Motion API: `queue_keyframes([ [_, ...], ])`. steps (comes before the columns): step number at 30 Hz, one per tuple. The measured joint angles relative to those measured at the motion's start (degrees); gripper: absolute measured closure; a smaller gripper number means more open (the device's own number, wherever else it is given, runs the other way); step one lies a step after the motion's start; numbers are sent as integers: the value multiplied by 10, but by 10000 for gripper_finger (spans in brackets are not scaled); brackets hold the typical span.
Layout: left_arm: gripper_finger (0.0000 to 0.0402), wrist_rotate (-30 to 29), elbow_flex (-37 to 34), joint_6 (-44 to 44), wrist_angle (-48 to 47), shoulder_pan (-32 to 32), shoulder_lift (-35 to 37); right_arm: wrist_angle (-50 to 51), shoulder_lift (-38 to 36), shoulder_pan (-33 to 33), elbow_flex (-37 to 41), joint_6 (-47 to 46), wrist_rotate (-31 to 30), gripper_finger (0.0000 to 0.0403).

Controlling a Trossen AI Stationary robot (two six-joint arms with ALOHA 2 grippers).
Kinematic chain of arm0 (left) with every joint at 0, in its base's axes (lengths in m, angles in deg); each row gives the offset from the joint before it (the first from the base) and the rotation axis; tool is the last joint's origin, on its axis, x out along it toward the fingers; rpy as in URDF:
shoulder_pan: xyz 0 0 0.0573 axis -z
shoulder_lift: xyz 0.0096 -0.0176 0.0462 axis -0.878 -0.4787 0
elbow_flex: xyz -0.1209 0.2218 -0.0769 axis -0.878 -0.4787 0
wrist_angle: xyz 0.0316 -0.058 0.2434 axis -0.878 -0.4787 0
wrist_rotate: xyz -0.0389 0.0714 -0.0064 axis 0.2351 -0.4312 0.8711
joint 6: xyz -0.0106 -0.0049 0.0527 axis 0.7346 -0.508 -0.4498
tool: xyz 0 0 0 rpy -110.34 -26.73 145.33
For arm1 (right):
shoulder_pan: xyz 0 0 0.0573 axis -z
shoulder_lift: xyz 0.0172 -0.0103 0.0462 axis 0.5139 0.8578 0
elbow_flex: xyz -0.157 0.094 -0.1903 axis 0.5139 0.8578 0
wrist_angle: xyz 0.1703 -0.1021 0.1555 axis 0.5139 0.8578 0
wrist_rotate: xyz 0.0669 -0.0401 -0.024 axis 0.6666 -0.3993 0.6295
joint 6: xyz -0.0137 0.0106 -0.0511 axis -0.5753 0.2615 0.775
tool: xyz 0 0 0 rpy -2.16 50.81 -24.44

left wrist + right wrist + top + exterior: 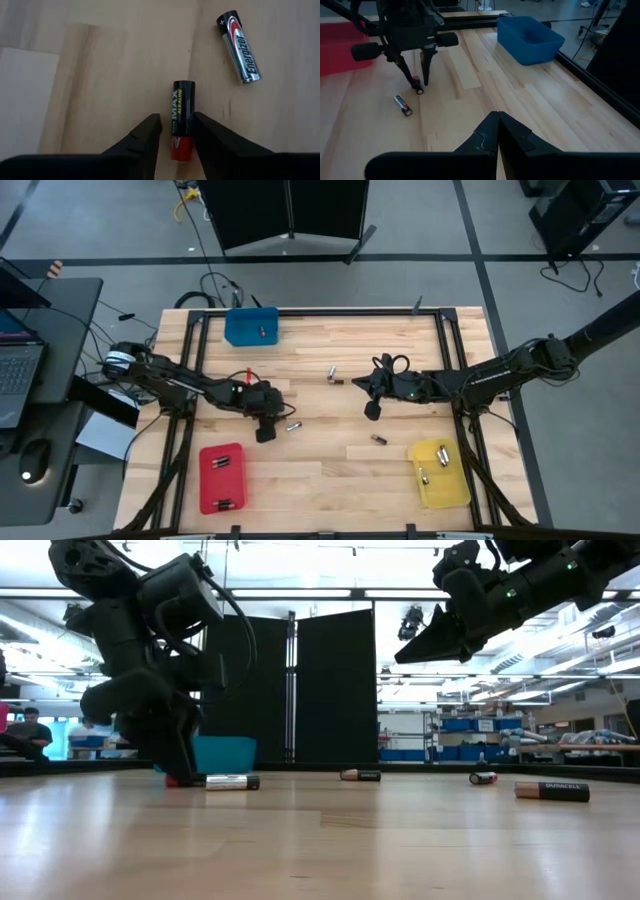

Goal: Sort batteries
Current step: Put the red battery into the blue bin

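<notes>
Between the left gripper's parted fingers lies a black-and-red Energizer Max battery; close squarely mid-body. Right gripper hovers clenched.

Pale, striped wood grain across the table. Black with a red end and yellow lettering on the battery between the dark left fingers. Silver, black and red on the Energizer cell. Copper and black on the Duracell cell. Blue tray, red tray, yellow tray.
</notes>
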Motion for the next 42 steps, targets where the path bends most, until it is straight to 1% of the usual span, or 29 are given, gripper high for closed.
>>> queue_keyframes([
  [3,312,-12,9,-27,-5,-2,8,0,0,0,0,0,0,383],
  [5,348,-32,20,-51,-19,-6,13,0,0,0,0,2,0,383],
  [6,358,-42,29,-59,-30,-11,17,0,0,0,0,2,0,383],
  [8,358,-65,48,-72,-53,-22,31,0,0,0,0,2,0,383],
  [11,358,-80,81,-104,-107,-56,55,0,0,0,0,2,0,383],
  [15,358,-121,131,-138,-163,-126,93,3,0,-2,0,-2,0,383],
  [17,358,-124,153,-155,-174,-173,108,3,0,-3,0,-2,0,383],
  [21,358,-126,170,-189,-178,-296,111,3,0,-6,0,-2,0,383],
  [23,358,-117,175,-195,-172,-361,99,3,0,-7,0,-2,0,383],
  [26,358,-72,180,-200,-182,-447,70,3,0,-7,0,-2,0,383],
  [28,358,-44,189,-199,-176,-490,44,3,0,-7,0,-2,0,383],
  [30,358,-11,199,-196,-175,-521,14,3,0,-7,0,-2,0,383],
  [33,358,15,211,-195,-180,-539,-32,3,0,-5,0,-2,0,383],
  [42,358,11,267,-191,-191,-542,-122,4,0,2,0,-1,0,383],
])
